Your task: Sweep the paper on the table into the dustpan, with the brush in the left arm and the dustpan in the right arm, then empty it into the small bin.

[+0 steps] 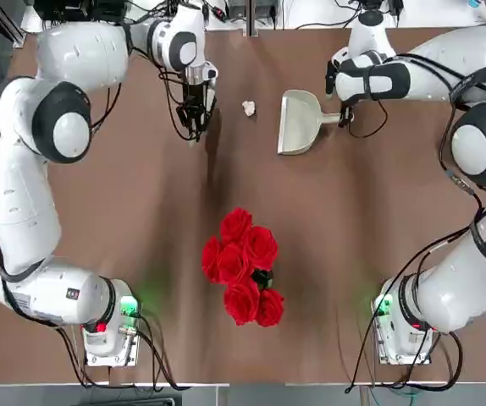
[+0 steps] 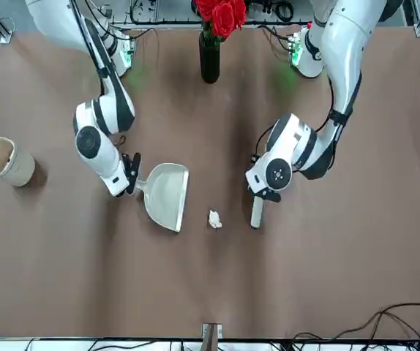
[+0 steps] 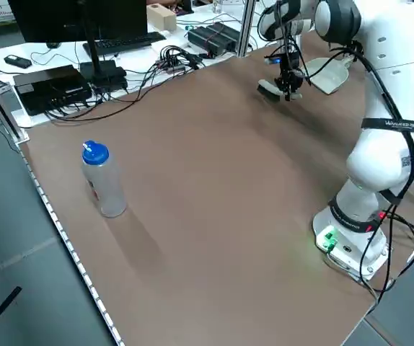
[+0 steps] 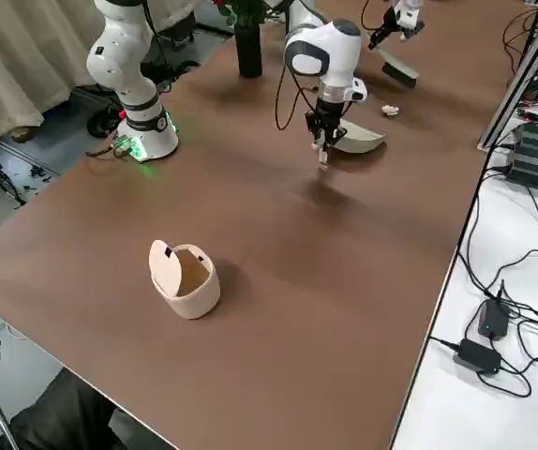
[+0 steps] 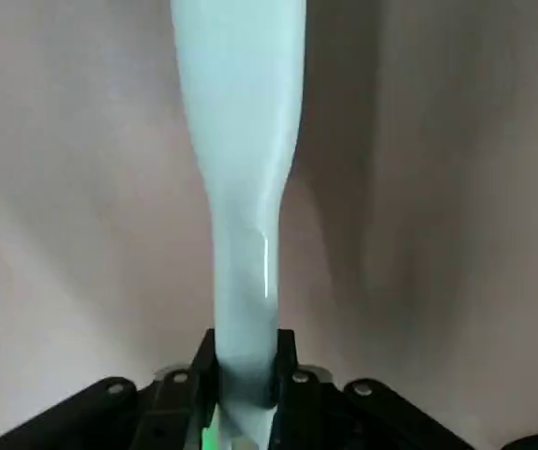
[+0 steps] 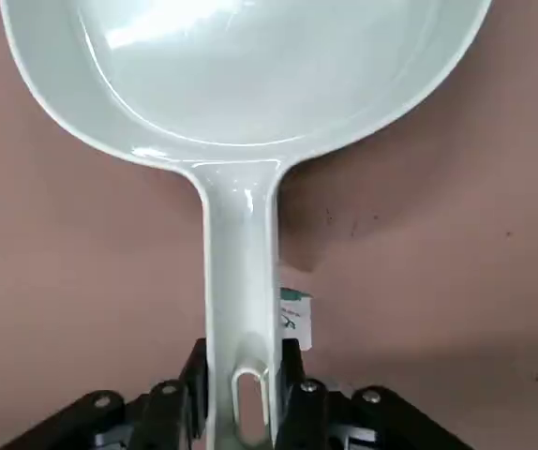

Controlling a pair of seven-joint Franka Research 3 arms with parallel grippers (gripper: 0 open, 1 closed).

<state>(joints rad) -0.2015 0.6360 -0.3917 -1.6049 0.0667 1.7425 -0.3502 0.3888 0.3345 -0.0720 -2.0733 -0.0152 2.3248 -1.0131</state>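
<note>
The tiny white paper ball (image 1: 249, 107) lies on the brown table (image 1: 141, 211) at the far side, between the brush and the dustpan. My left gripper (image 1: 196, 108) is shut on the white brush (image 2: 257, 212), whose handle (image 5: 246, 187) runs out from between the fingers; the head is held above the table just left of the paper. On the other side, my right gripper (image 1: 345, 115) is shut on the short handle (image 6: 241, 281) of the pale grey-green dustpan (image 1: 300, 121). Its wide mouth faces the paper (image 2: 214, 219), a short gap away. The cream bin (image 4: 185, 277) stands far off at the table's right side.
A vase of red roses (image 1: 243, 262) stands mid-table between the arm bases. A clear bottle with a blue cap (image 3: 102, 180) stands near the table's left edge. Cables and electronics (image 3: 84, 72) lie on the white bench beyond the far edge.
</note>
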